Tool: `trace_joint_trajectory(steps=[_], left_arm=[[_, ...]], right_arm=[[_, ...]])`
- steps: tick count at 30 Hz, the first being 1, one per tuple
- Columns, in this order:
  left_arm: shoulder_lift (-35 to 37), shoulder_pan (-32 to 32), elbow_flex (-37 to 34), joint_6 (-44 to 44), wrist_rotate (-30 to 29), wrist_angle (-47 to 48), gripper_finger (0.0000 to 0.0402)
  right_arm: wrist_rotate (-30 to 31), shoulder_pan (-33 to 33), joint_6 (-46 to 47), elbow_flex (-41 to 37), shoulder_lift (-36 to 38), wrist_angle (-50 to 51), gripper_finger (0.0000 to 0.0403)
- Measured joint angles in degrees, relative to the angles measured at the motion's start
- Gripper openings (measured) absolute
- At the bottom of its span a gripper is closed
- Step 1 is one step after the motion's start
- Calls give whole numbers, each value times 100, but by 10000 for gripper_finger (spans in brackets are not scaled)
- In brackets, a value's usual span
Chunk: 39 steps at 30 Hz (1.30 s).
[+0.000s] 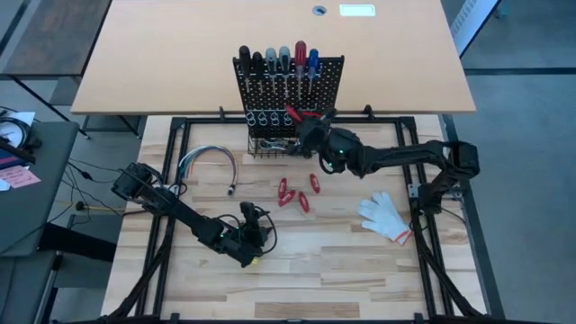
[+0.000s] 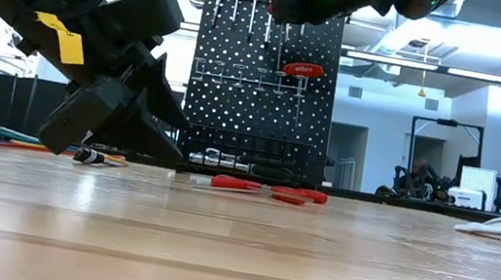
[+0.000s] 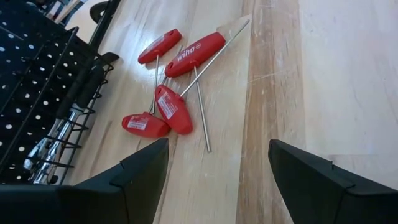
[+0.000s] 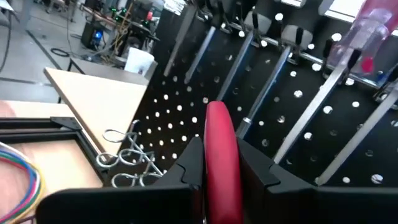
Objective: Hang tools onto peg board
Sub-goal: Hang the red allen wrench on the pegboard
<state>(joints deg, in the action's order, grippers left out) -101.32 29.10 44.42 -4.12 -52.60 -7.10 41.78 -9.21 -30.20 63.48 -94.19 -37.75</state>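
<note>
Four red-handled T-drivers [image 3: 171,93] lie on the tabletop [image 1: 360,261] ahead of the left gripper's [image 3: 217,165] spread fingers; right gripper [image 1: 310,126] clamps a red-handled tool [image 4: 221,155] at the peg board [image 1: 292,99].

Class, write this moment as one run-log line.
right gripper: shut on red tool at peg board | left gripper: open, waiting | four red tools on table

The dark left arm lies low, its left gripper [image 1: 258,227] hovering with jaws spread wide, holding nothing. The dark right arm reaches inward and forward, raised, its right gripper [image 1: 304,126] with jaws clamped on something red.
</note>
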Motion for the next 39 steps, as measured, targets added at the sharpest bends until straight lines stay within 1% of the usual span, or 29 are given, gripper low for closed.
trace_joint_trajectory(steps=[8,15,24,27,29,33,36,39], left_arm=[[0,0,0,0,0,5,269],[0,2,0,2,0,3,269],[0,2,0,1,0,-2,269],[0,2,0,1,0,-2,269],[0,2,0,1,0,-1,269],[0,2,0,0,0,5,269],[0,0,0,0,1,3,269],[0,2,0,-3,0,7,269]], right_arm=[[104,-144,247,0,19,171,52],[99,-271,1124,2,24,1096,52],[-567,-626,2183,2,24,1885,53],[-606,-662,2274,2,24,2022,78],[-682,-654,2274,2,24,2094,107],[-1044,-615,2327,6,81,2324,168],[-1112,-522,2379,212,168,2817,209],[-1113,-361,2383,508,254,3418,236]])
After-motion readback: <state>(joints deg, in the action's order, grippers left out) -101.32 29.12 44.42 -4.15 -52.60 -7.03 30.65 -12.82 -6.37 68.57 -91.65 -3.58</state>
